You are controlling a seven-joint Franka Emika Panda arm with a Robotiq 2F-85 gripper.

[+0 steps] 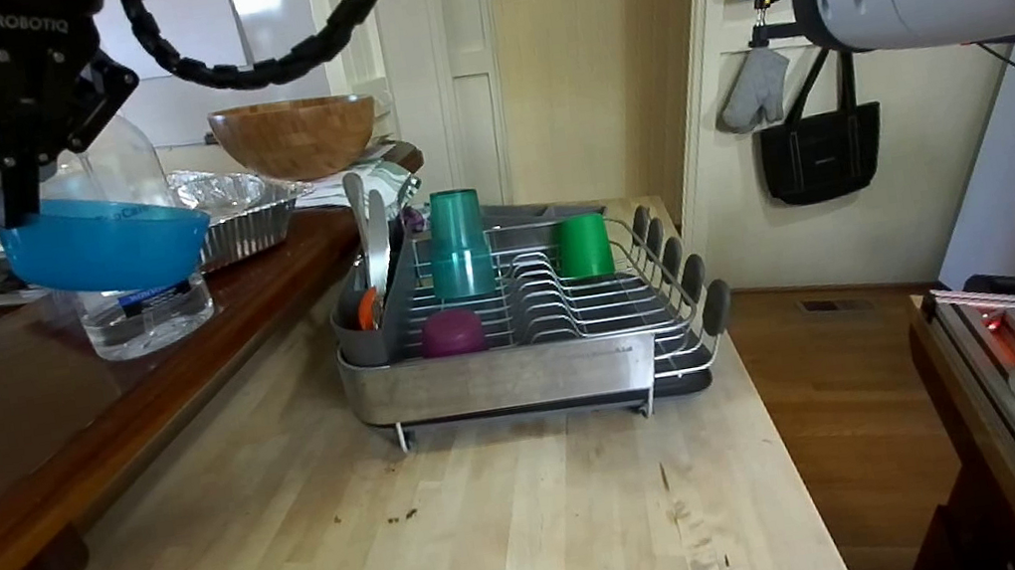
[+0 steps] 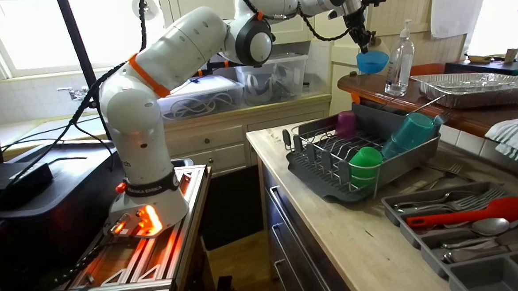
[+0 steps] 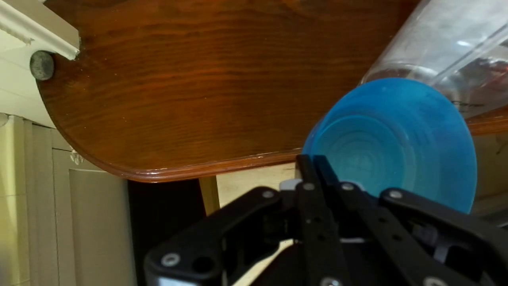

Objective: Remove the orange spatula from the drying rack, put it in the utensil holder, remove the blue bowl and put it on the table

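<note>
Exterior view, arm (image 2: 189, 46) outstretched, gripper (image 2: 364, 49) slanting downward, jaws pinched together on rim of blue bowl (image 2: 373, 63)

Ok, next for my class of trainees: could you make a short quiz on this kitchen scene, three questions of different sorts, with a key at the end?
1. Multiple choice: what is the gripper holding?
A) the foil pan
B) the blue bowl
C) the wooden bowl
2. True or false: the orange spatula lies in the cutlery tray.
3. Fill in the blank: the green cup sits in the ____.

Key: 1. B; 2. true; 3. drying rack.
</note>
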